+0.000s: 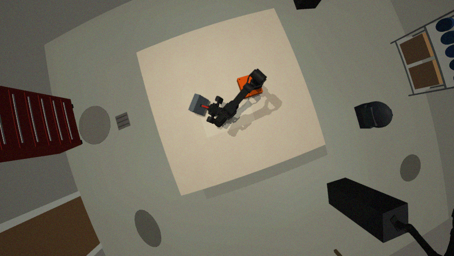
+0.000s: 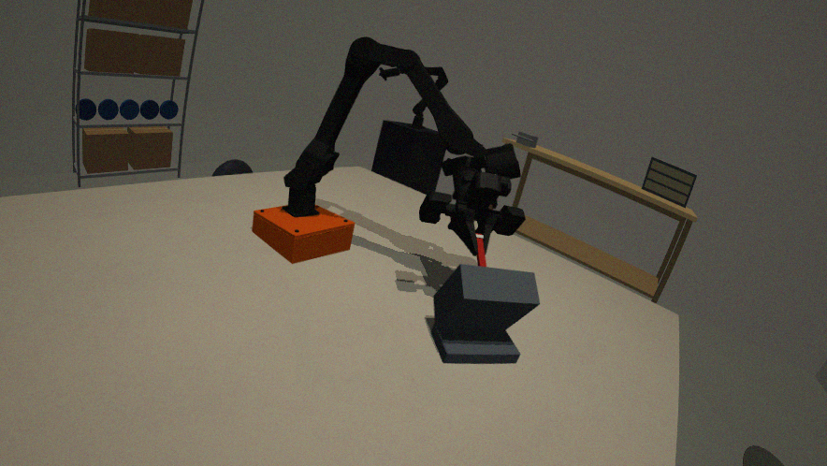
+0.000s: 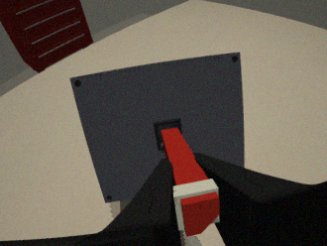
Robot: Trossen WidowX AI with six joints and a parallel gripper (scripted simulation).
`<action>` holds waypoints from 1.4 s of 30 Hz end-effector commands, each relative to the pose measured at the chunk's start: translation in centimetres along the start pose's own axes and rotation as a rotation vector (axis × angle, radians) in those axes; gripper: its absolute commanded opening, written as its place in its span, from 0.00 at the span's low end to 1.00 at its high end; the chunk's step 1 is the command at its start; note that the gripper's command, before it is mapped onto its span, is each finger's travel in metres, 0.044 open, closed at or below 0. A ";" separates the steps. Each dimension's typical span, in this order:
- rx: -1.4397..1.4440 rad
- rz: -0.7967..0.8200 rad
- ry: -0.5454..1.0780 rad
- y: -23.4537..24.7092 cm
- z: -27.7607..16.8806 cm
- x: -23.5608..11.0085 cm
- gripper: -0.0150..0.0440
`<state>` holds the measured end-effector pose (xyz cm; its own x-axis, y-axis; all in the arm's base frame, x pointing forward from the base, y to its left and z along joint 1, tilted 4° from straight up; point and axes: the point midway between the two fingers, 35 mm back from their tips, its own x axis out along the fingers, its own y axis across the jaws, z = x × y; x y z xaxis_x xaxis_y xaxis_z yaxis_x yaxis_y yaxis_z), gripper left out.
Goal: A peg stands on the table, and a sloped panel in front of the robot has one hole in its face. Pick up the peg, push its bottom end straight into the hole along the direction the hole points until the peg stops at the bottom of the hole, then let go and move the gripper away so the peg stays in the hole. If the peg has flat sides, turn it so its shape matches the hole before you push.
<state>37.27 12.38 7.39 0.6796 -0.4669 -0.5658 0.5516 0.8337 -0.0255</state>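
Note:
The red peg (image 1: 204,106) (image 2: 481,258) (image 3: 177,147) has flat sides and a white band near its top. My gripper (image 1: 209,108) (image 2: 479,249) (image 3: 180,164) is shut on it, and the bottom end sticks out past the fingertips toward the panel. The grey-blue sloped panel (image 1: 195,101) (image 2: 499,283) (image 3: 124,114) faces the arm. In the wrist view the peg's bottom end overlaps the dark hole (image 3: 167,123), whose upper and left parts show. Whether the end is inside the hole or just in front of it cannot be told. The hole is hidden in the exterior view.
The orange arm base (image 1: 243,83) (image 2: 321,244) stands on the pale table (image 1: 177,63) (image 2: 202,347), away from the panel. The panel's foot (image 2: 480,354) rests on the table. A red cabinet (image 1: 38,127) (image 3: 50,30) stands beyond the table edge.

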 end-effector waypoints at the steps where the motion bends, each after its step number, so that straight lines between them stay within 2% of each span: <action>1: -0.005 0.001 0.003 0.0 -0.1 0.7 0.25; 17: 0.000 0.000 0.000 0.0 0.0 0.3 0.25; 42: 0.000 0.000 -0.001 0.0 -0.2 1.8 0.25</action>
<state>38.22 11.68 6.43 0.6801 -0.4699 -0.5627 0.5551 0.8315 -0.0236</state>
